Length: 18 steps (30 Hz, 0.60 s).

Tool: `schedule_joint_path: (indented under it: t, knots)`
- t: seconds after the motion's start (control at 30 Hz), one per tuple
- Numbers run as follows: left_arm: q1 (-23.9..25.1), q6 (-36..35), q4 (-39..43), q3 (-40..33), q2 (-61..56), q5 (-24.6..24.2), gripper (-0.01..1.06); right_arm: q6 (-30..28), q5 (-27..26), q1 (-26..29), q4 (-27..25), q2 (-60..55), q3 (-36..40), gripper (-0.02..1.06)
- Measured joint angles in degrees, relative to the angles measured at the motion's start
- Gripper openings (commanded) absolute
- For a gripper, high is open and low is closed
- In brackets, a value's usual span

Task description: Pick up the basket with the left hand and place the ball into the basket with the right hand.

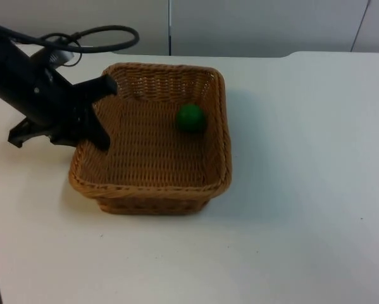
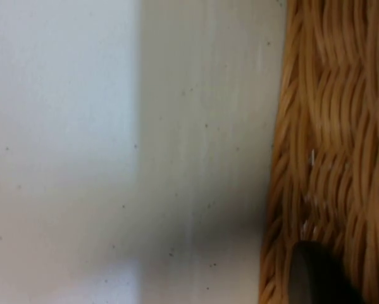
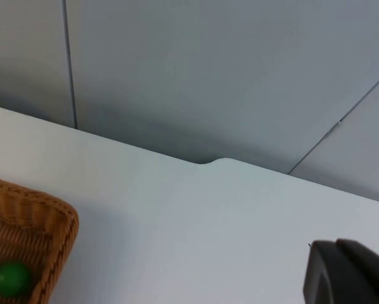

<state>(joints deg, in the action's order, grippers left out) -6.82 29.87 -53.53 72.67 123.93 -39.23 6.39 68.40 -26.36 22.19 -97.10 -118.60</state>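
The green ball (image 1: 191, 118) lies inside the wicker basket (image 1: 152, 193), toward the wall farthest from my left claw (image 1: 100, 114) and nearer the far rim than the near one. My right wrist view shows it too (image 3: 12, 277), sitting within the basket's corner (image 3: 61, 223). By that I judge the placing part done: the ball is in.

My left claw is at the basket's left wall, one finger reaching over the rim to the inside and the other down along the outside, so the woven wall runs between them. From my left wrist the weave (image 2: 331, 152) stands right against my fingertip (image 2: 316, 275). The fingers are spread around the wall, yet I cannot tell whether they are pressing on it or have let go.

The basket looks to be resting on the surface (image 1: 303, 158), its shadow close under it, so I judge it set down or nearly so. What is left, as I read it, is little: freeing my left claw from the rim, and drawing both arms clear.

My right claw waits well away from the basket, looking across at it.

The surface is plain white, bare around the basket, ending at a grey partition wall (image 3: 208, 76) with panel seams.
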Motion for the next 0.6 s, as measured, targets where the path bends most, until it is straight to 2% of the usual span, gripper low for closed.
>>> schedule_joint_path:
  t: [0.13,0.23,0.3,0.37,0.4,0.5,0.57,0.6]
  knots:
    - [0.0,0.1,-0.6,0.0,0.5,-0.1,0.01,0.0,0.0,0.0,0.0,0.0,0.0,0.0]
    - [0.0,0.4,-0.7,0.0,0.5,-0.1,0.07,0.0,0.0,0.0,0.0,0.0,0.0,0.0]
    - [0.0,1.1,-0.8,0.0,0.5,-0.2,0.17,0.0,0.0,0.0,0.0,0.0,0.0,0.0]
    - [0.0,1.2,-0.9,0.0,0.5,-0.3,0.35,0.0,0.0,0.0,0.0,0.0,0.0,0.0]
    - [0.0,1.2,-1.0,0.0,0.5,-0.6,0.35,0.0,0.0,0.0,0.0,0.0,0.0,0.0]
    - [0.0,1.4,-1.0,0.0,0.8,-1.0,0.61,0.0,-0.2,0.0,0.0,0.0,0.0,0.0]
    - [0.0,1.4,-1.0,0.0,0.8,-1.0,0.69,0.0,-0.4,0.0,0.0,0.0,0.0,0.0]
    - [0.0,1.4,-1.0,0.0,0.8,-1.0,0.69,0.0,-0.5,0.0,0.0,0.0,0.0,0.0]
